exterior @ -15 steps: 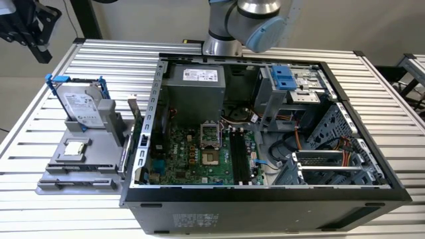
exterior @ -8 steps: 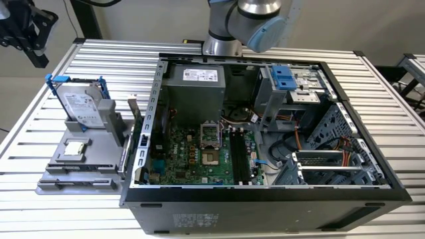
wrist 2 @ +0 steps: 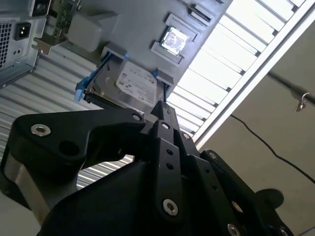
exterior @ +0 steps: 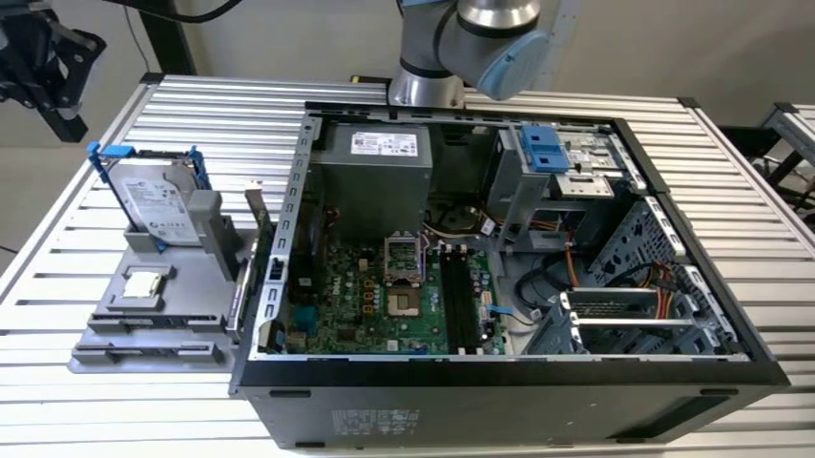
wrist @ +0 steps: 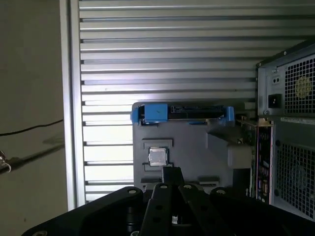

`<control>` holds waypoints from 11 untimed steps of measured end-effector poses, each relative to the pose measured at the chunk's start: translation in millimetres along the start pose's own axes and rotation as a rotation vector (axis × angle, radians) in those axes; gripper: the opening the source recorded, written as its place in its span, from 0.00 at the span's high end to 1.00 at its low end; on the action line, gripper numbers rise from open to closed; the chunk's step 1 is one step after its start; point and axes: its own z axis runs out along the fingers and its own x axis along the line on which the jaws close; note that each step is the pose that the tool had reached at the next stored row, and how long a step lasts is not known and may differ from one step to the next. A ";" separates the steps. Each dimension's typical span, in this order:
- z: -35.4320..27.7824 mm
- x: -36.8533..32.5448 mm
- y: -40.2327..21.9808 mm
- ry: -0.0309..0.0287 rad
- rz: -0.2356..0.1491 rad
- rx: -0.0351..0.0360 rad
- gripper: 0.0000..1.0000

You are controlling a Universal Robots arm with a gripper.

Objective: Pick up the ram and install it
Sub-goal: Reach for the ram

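Observation:
The ram's place appears to be in the low slotted rests at the front of the grey holder. Part of it shows again in the first wrist view. The black memory slots lie on the motherboard inside the open computer case. My gripper hangs high above the table outside the case, apart from the holder, and shows in the second wrist view too. Its fingers are shut with nothing between them.
The holder also carries a silver hard drive in a blue frame and a small square chip. The slatted metal table has its edge rail close beside the holder. The arm's base stands behind the case.

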 end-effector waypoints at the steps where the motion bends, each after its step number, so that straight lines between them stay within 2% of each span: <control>1: -0.1 -0.9 -2.0 0.0006 0.000 0.0000 1.00; 11: -0.8 -6.8 -19.3 0.0031 -0.004 0.0001 1.00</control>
